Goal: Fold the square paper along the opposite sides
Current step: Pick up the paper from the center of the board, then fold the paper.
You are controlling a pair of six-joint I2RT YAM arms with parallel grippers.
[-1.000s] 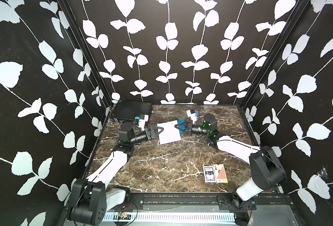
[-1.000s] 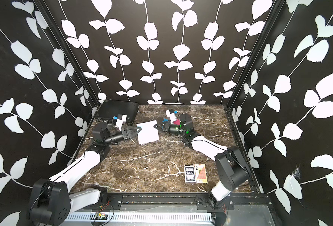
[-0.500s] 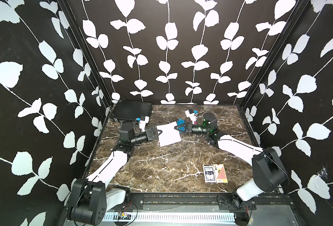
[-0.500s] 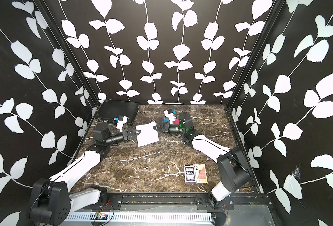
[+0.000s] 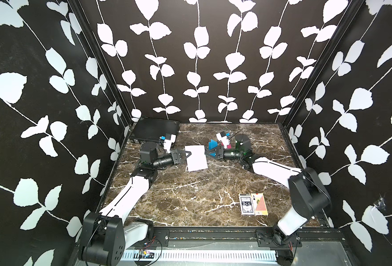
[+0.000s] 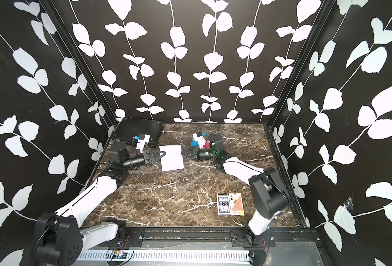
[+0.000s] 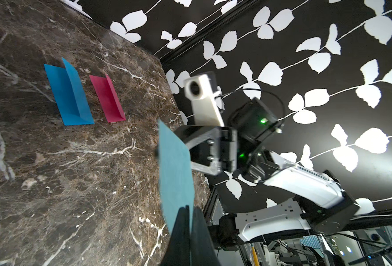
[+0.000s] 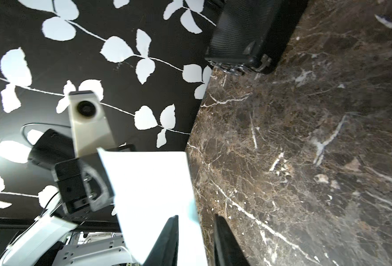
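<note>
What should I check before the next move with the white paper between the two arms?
1. Grip of the left jaws on the paper: ok, shut on one edge.
2. Grip of the right jaws on the opposite edge: not ok, they stand apart around it.
3. Paper off the table: ok, lifted and tilted.
4. Fold made: not ok, the sheet looks unfolded.
5. Blue folded paper and red folded paper apart from the sheet: ok.
6. Card boxes out of the way: ok, near the front edge.
</note>
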